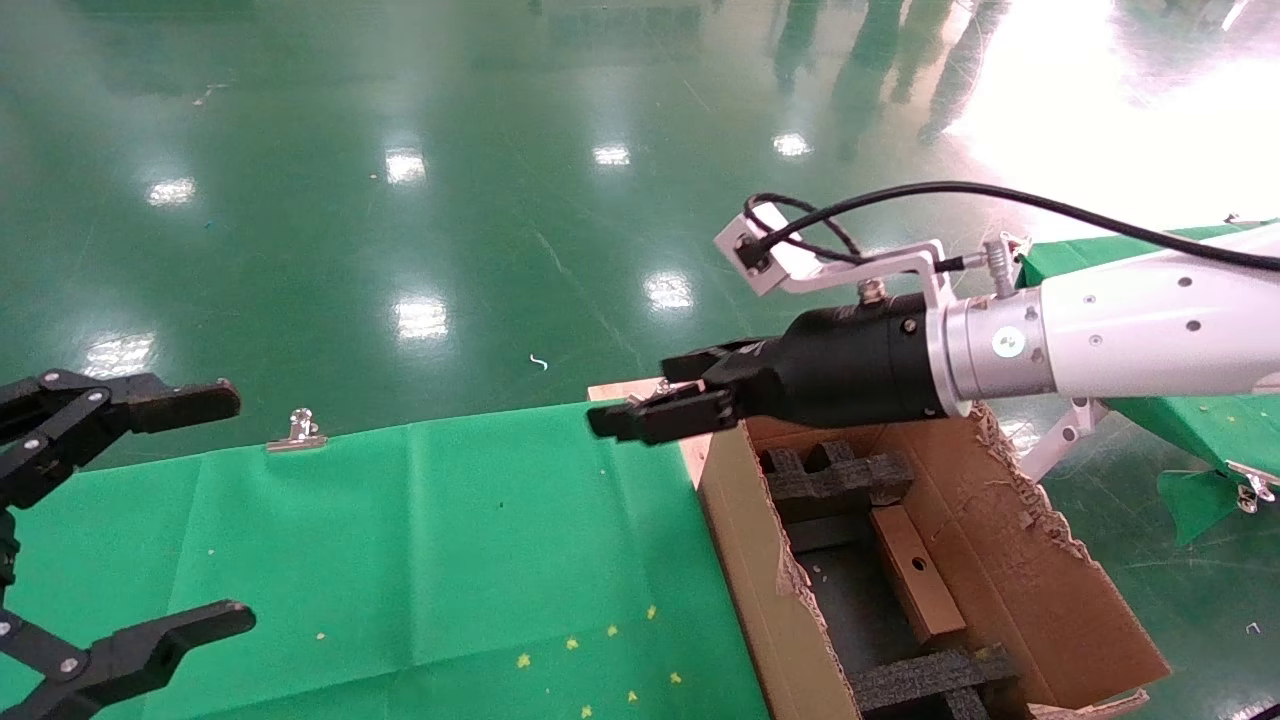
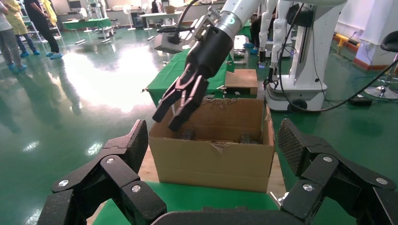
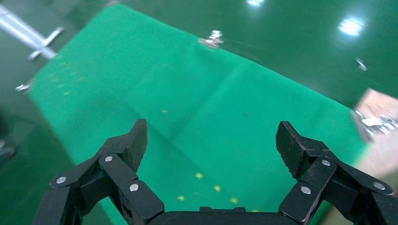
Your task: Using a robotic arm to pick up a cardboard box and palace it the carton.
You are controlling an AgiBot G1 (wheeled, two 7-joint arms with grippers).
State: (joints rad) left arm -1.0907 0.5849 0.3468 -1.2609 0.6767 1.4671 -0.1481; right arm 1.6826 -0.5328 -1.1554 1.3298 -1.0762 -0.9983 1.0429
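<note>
My right gripper (image 1: 650,405) hangs in the air above the far-left corner of the carton (image 1: 740,560), reaching out sideways over the edge of the green cloth (image 1: 450,540), its fingers spread wide with nothing between them; my right wrist view looks down past both fingertips (image 3: 133,140) onto bare green cloth. The white forearm (image 1: 1150,325) behind it carries a silver camera bracket (image 1: 830,265) and a black cable (image 1: 1000,195). The cardboard box (image 1: 915,575) already lies inside the carton, a flat brown piece with 1 round hole, resting on the dark floor between 2 black foam inserts (image 1: 835,475), leaning close to the right wall. The carton's right flap has a ragged, torn edge (image 1: 1010,470). My left gripper (image 1: 130,520) is parked at the left edge of the table, held above the cloth, its 2 fingers wide apart and empty; from its wrist view the carton (image 2: 213,161) stands straight ahead. A metal clip (image 1: 297,432) pins the cloth's far edge.
</note>
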